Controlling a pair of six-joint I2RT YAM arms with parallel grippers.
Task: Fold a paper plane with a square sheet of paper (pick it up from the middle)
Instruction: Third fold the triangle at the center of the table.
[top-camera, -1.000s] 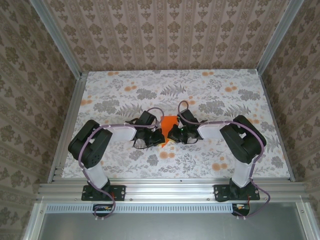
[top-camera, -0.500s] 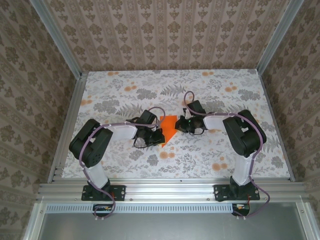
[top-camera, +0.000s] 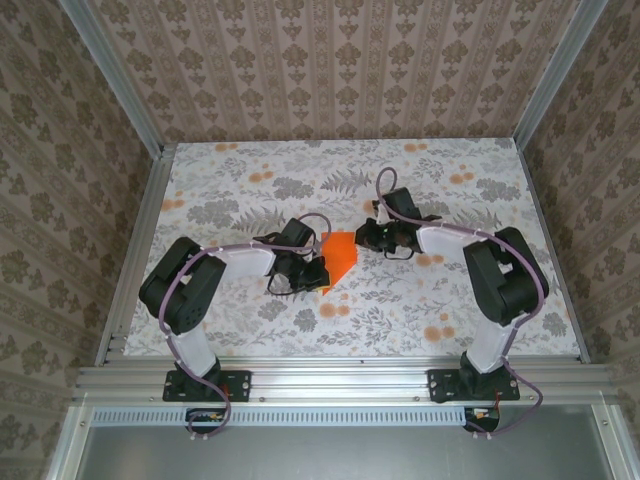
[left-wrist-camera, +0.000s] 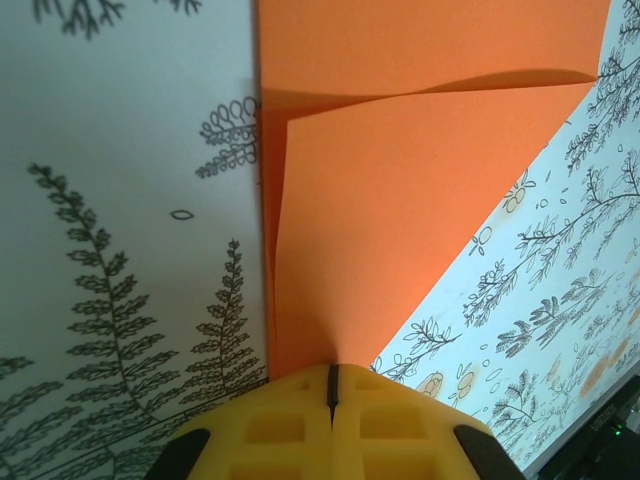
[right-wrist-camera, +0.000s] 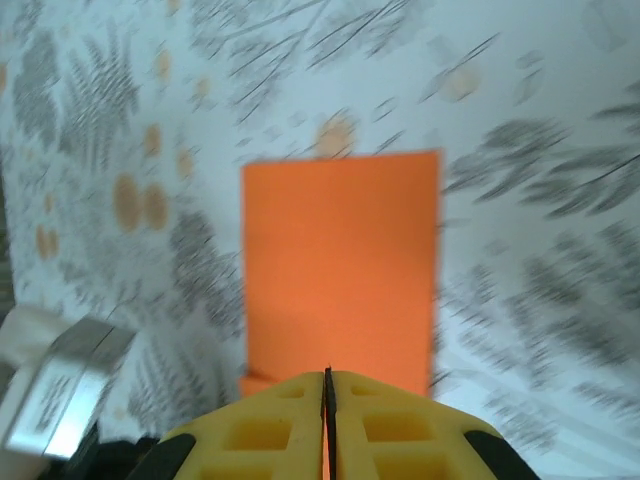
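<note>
Left wrist: my left gripper (left-wrist-camera: 332, 372) fingers together, tips meeting a corner of the square sheet of paper (left-wrist-camera: 400, 200), diagonal fold visible | right wrist: right gripper (right-wrist-camera: 327, 378) fingers together, sheet looks plain, flat | top external: sheet on table (top-camera: 450, 300), between both grippers

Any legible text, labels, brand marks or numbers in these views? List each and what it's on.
None readable.
The paper is plain orange.
The table and walls carry only floral print.
A dark edge at the corner of the left wrist view may bear faint marks, too small to read.
</note>
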